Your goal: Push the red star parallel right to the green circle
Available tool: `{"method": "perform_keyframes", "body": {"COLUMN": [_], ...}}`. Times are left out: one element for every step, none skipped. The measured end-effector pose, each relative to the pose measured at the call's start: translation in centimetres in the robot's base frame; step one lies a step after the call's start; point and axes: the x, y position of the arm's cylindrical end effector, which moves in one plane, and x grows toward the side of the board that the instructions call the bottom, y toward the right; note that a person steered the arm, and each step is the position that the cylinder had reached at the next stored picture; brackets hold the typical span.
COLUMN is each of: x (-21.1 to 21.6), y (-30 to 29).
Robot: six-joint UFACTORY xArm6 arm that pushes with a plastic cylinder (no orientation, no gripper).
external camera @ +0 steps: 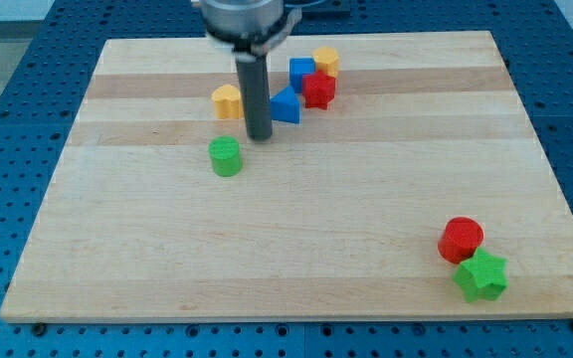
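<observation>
The red star (318,89) lies near the view's top centre, touching a blue cube (301,73) and close to a blue triangular block (286,106). The green circle (225,156) sits lower and to the view's left of it. My tip (259,136) is at the end of the dark rod, just up and right of the green circle, left of the blue triangular block and apart from the red star.
A yellow block (228,101) lies left of the rod and another yellow block (326,60) sits above the red star. A red cylinder (461,240) and a green star (481,276) sit at the view's bottom right on the wooden board (296,249).
</observation>
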Motion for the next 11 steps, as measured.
{"method": "perform_keyframes", "body": {"x": [-7.6, -10.3, -12.3, -12.4, -11.0, -5.3, 2.1, 5.2, 2.9, -1.8, -5.3], "y": [0.2, 0.2, 0.2, 5.0, 7.0, 7.6, 8.8, 9.9, 10.5, 10.5, 10.5]}}
